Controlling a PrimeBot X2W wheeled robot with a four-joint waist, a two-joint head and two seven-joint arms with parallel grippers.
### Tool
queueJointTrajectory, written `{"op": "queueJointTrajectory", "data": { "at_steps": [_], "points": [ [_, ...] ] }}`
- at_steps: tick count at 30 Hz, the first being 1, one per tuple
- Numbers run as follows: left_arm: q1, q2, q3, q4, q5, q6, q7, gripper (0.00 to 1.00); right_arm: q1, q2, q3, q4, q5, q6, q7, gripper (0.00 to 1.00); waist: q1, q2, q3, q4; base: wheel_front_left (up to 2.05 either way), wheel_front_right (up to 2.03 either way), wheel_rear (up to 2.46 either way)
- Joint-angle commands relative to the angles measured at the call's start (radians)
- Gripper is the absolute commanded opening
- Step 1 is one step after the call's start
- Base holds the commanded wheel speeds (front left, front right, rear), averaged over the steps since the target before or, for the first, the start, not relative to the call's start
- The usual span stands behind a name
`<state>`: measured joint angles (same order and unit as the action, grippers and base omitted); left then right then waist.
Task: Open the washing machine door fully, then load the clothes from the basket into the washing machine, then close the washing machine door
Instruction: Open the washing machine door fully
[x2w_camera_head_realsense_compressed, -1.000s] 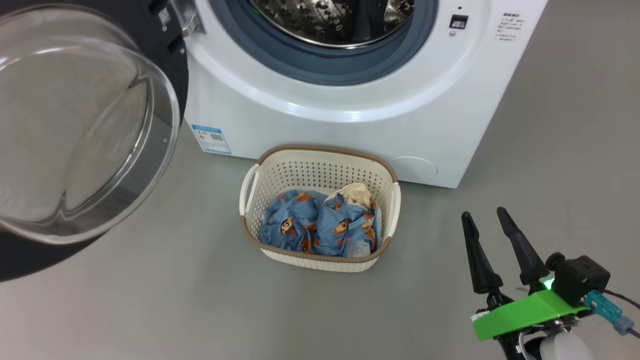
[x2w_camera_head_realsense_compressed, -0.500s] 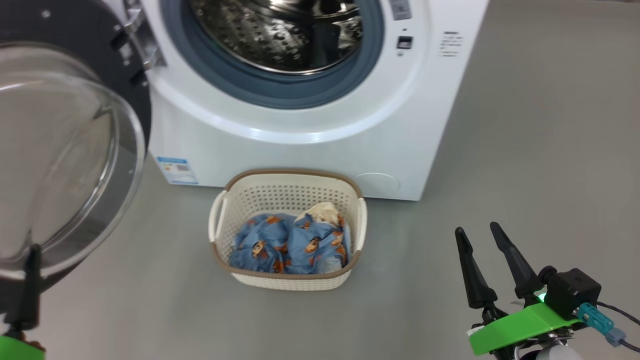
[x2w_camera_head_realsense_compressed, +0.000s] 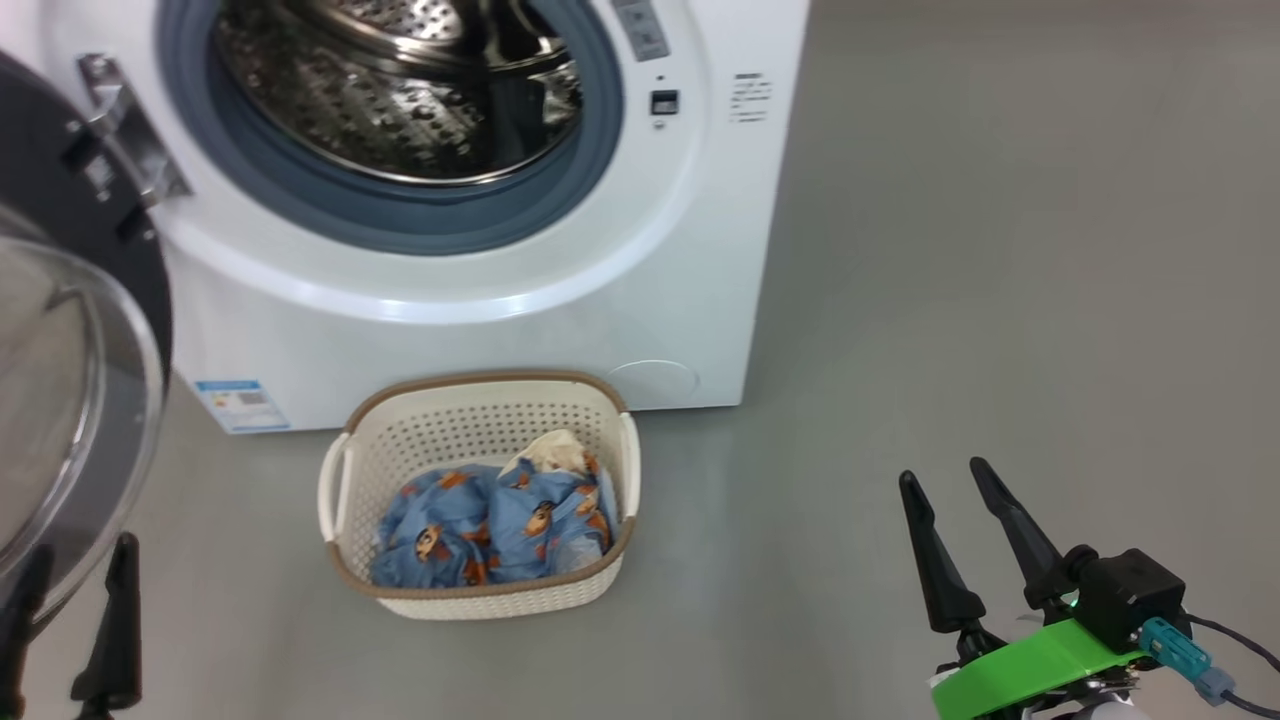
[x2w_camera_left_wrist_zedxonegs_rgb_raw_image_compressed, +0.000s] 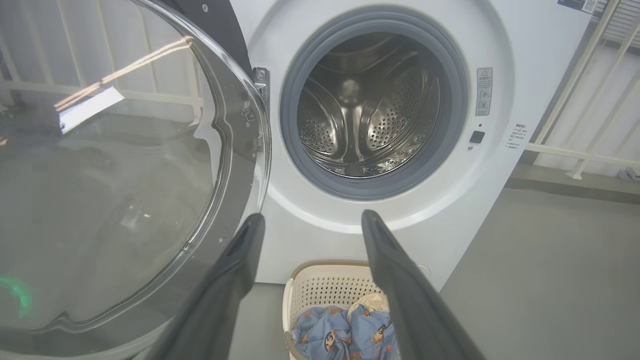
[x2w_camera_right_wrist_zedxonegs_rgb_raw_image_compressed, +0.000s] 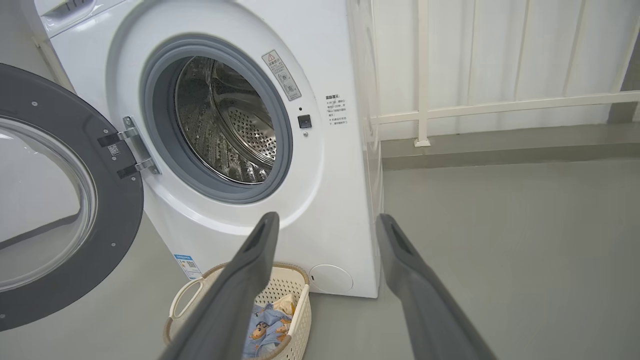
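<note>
Nearest, left gripper (x2w_camera_left_wrist_zedxonegs_rgb_raw_image_compressed: 312, 216) and right gripper (x2w_camera_head_realsense_compressed: 941, 471) hover empty, jaws spread wide; beyond them the basket (x2w_camera_head_realsense_compressed: 480, 378) sits on the floor (x2w_camera_head_realsense_compressed: 950, 250) holding the clothes (x2w_camera_head_realsense_compressed: 490, 520), just before the washing machine (x2w_camera_head_realsense_compressed: 450, 330), with the washing machine door (x2w_camera_right_wrist_zedxonegs_rgb_raw_image_compressed: 115, 215) standing open at its left.

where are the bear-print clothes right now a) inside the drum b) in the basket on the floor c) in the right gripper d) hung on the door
b: the clothes lie in the basket on the floor before the washing machine.
</note>
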<state>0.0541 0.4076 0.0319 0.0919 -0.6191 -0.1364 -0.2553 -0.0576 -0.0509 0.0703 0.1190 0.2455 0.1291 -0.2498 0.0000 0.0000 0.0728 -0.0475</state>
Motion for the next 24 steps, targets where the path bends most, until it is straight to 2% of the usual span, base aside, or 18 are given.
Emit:
{"op": "queueJointTrajectory", "data": {
  "at_steps": [1,11,24],
  "points": [
    [-0.017,0.026,0.049,-0.030,0.013,0.006,-0.006,1.00,-0.007,0.001,0.018,-0.029,-0.012,0.002,-0.012,1.00,0.0000,0.0000,-0.010,-0.030,0.00,0.00,0.00],
    [0.027,-0.024,0.054,-0.055,0.061,0.006,-0.006,1.00,-0.012,0.001,-0.010,-0.043,-0.056,0.002,-0.012,1.00,0.0000,0.0000,-0.027,-0.077,0.00,0.00,0.00],
    [0.033,-0.047,0.051,-0.057,0.087,0.006,-0.006,1.00,-0.013,0.001,-0.025,-0.041,-0.077,0.002,-0.012,1.00,0.0000,0.0000,-0.044,-0.070,0.00,0.00,0.00]
  ]
}}
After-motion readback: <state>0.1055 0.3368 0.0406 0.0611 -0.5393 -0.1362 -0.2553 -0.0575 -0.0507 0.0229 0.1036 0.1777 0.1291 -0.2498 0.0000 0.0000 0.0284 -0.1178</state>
